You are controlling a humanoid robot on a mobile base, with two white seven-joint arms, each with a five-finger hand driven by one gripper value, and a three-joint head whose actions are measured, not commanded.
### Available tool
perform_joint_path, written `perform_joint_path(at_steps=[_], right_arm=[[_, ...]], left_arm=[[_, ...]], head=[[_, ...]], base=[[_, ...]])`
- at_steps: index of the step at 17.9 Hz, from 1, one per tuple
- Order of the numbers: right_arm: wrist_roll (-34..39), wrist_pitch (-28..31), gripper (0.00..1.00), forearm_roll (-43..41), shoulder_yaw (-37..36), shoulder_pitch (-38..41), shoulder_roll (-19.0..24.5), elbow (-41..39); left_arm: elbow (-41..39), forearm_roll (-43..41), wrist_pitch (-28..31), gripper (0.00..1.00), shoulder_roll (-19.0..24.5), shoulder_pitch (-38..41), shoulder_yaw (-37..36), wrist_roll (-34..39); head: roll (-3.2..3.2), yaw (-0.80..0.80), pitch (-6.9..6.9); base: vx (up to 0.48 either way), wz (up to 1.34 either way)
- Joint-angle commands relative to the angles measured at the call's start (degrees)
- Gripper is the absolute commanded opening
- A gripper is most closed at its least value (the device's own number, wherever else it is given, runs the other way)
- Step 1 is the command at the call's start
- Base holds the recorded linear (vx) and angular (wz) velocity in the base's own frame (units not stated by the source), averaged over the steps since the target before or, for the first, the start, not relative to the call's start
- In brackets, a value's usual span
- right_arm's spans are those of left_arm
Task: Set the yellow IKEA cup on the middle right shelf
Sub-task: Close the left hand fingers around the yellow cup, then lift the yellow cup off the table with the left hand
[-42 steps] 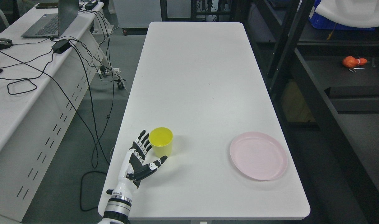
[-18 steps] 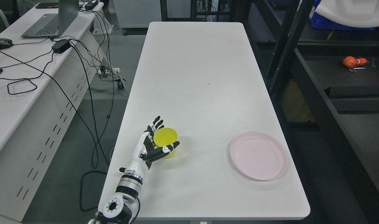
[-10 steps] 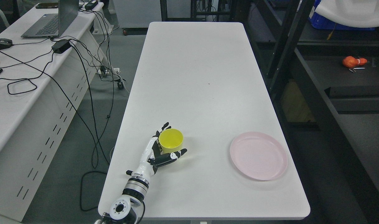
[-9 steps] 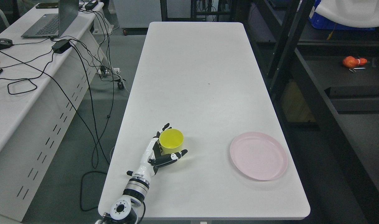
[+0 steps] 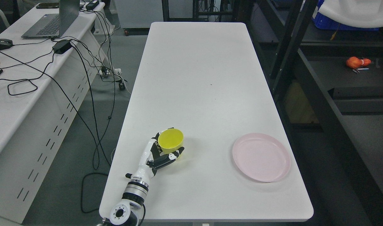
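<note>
Yellow cup sits at the near left of the table, left hand wrapped round it, thumb across its front; it looks tilted, so a loose hold could let it slip or topple on the lift.

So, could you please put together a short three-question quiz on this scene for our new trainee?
1. True or false: the left hand is closed around the yellow cup.
2. Multiple choice: what lies on the white table to the right of the cup? A) a blue bowl B) a pink plate C) a laptop
3. Fill in: the orange object lies on the dark ____ at the right of the picture.

Key: 1 true; 2 B; 3 shelf. The right hand is out of view.
</note>
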Motion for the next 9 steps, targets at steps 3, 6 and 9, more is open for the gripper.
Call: perform_joint_path(at_steps=[3,6,9], right_arm=[[0.04,0.05,0.99,-1.41,0.97,0.79,-1.00,0.01],[0.04,0.05,0.99,-1.41,0.97,0.79,-1.00,0.00],[0.04,0.05,0.99,-1.41,0.97,0.79,-1.00,0.01]], left_arm=[[-11.66,3.80,-7.15,0.00,1.01,6.56,4.39,0.01],[-21.96,3.80,-10.38,0.01,1.01,12.27,4.84,-0.08],[-23.22,3.80,-16.10,0.01,1.01,17.73,3.43,-2.79]], head=[[0.00,0.00,0.00],[0.00,0.00,0.00],[0.00,0.00,0.00]], base=[[0.000,0.00],[0.000,0.00],[0.000,0.00]])
